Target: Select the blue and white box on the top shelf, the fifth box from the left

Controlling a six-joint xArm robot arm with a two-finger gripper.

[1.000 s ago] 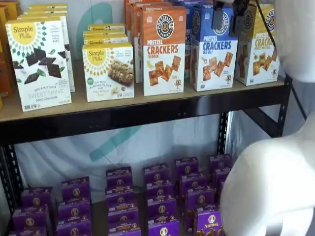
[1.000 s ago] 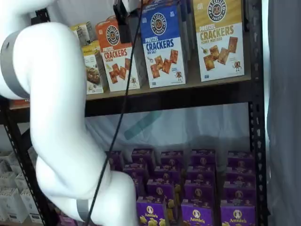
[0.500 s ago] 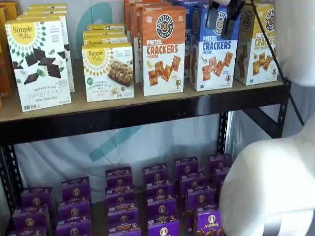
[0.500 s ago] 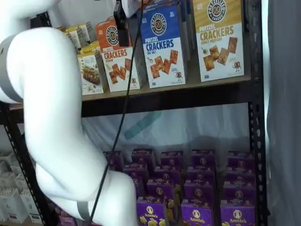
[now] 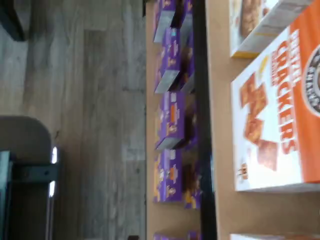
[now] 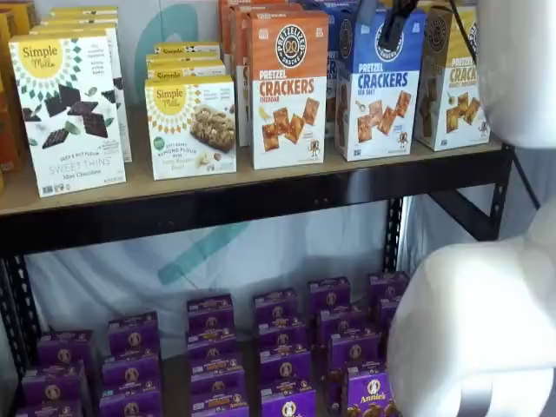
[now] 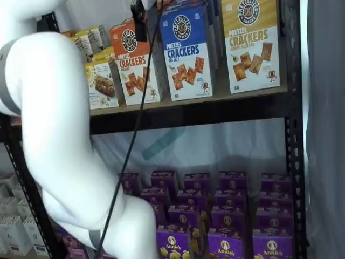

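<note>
while the gripper point(image 6: 388, 24) hangs in front of the blue and white box point(image 6: 377, 87), this looks like the approach step; finger gap can't tell, nothing held. next it likely needs lining up on the box. box stands upright on the top shelf point(image 6: 261, 195), long axis vertical, face forward, between orange and yellow boxes.
</note>
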